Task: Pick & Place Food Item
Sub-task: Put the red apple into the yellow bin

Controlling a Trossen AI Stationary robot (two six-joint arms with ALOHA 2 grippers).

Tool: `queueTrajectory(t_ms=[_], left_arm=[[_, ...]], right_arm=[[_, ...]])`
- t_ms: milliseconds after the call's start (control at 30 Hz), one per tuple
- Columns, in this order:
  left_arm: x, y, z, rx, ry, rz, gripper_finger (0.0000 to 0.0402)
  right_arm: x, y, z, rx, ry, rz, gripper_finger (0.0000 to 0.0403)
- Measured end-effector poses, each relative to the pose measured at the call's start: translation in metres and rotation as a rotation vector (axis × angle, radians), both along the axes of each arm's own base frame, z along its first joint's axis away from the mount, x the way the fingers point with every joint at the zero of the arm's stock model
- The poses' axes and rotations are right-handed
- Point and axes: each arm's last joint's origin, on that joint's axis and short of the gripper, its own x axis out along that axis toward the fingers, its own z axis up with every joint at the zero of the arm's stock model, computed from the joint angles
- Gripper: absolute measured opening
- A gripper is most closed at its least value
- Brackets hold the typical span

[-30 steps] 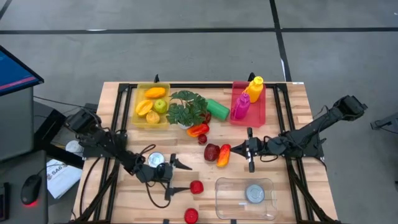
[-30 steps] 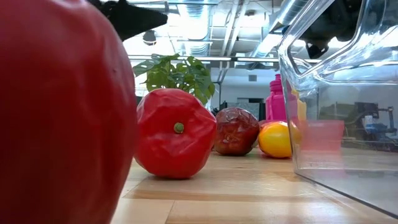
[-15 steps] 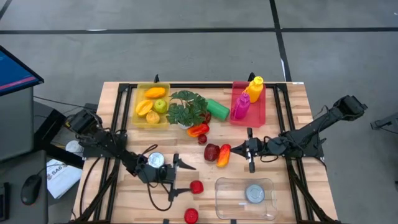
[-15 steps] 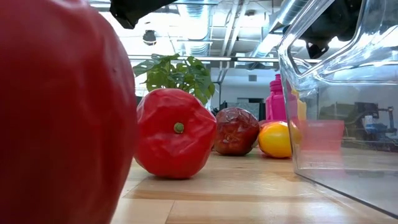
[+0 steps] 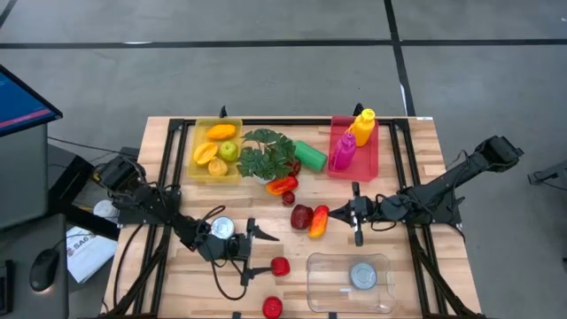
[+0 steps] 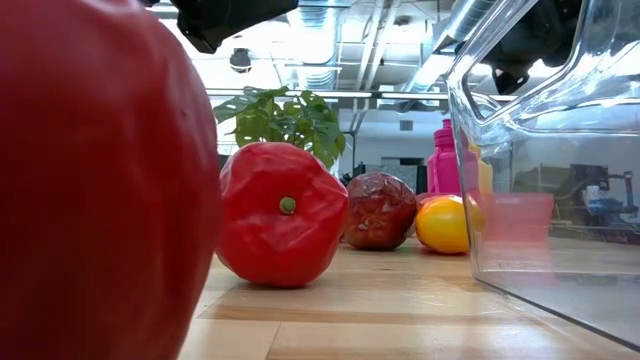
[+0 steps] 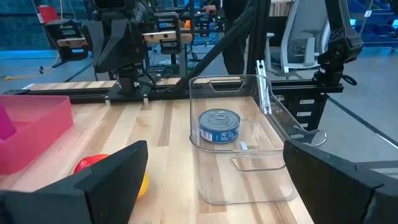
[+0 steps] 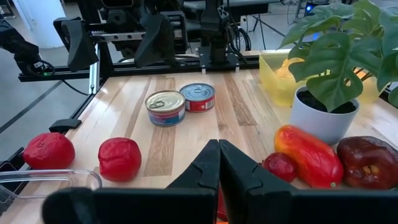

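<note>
My left gripper (image 5: 255,254) hovers open above the table's near left part, fingers pointing toward the right edge. A red tomato (image 5: 280,266) lies on the wood just right of it, and a second tomato (image 5: 272,307) lies by the near edge. A clear container (image 7: 239,140) holding a blue can (image 7: 219,126) stands on the wood beyond the open fingers. My right gripper (image 5: 356,216) hangs shut over the table's middle right, beside a yellow-red pepper (image 5: 319,220) and a dark red fruit (image 5: 301,215).
A silver can (image 5: 221,229) stands beside my left wrist, and the right wrist view shows a second can (image 8: 198,97) next to it. At the back are a yellow fruit bin (image 5: 216,151), a potted plant (image 5: 266,155), a green can (image 5: 310,155) and a pink bin (image 5: 354,146) with bottles.
My left gripper has crept a little toward the table's right edge, staying open. Nothing on the table has moved.
</note>
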Motion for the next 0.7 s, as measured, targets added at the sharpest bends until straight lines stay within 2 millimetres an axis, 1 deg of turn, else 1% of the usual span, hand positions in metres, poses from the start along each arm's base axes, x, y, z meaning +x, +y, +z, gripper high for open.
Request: queueTrajectory(t_ms=[300,500,700], left_arm=[[0.0,-0.0001,0.0,0.0,0.0,-0.002,0.0364],[-0.0006,-0.0027,-0.0008,-0.005,0.011,-0.078,0.0364],[-0.0007,-0.0029,-0.0008,-0.006,0.012,-0.087,0.0364]], right_arm=[[0.0,0.0,-0.0001,0.0,0.0,0.001,0.0],[0.0,0.0001,-0.0001,0.0,0.0,0.001,0.0],[0.0,0.0001,-0.0001,0.0,0.0,0.001,0.0]])
